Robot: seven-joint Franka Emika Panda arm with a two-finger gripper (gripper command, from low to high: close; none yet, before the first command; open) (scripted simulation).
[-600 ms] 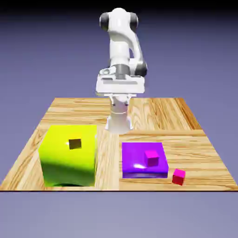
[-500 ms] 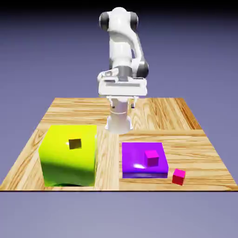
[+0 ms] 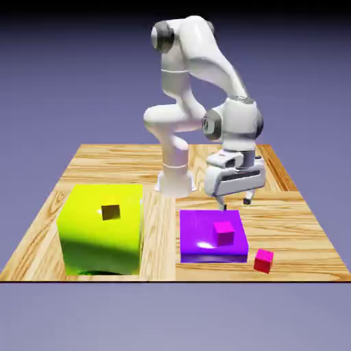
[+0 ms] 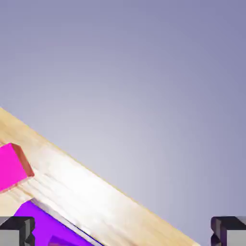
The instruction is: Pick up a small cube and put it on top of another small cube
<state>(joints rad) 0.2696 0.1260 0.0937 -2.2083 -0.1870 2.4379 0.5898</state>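
Fingers [image 4: 17,230] apart, empty, hand view only.

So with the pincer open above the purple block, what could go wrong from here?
The open pincer hangs nearer the small magenta-pink cube on the flat purple block than the small crimson-red cube, so it might grab the wrong one. The red cube sits near the wooden table's edge and could be nudged off.

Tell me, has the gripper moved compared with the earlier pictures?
Yes. The gripper has swung toward the exterior view's right and come down toward the camera; it now hangs open just behind the purple block, no longer up by the robot's base.
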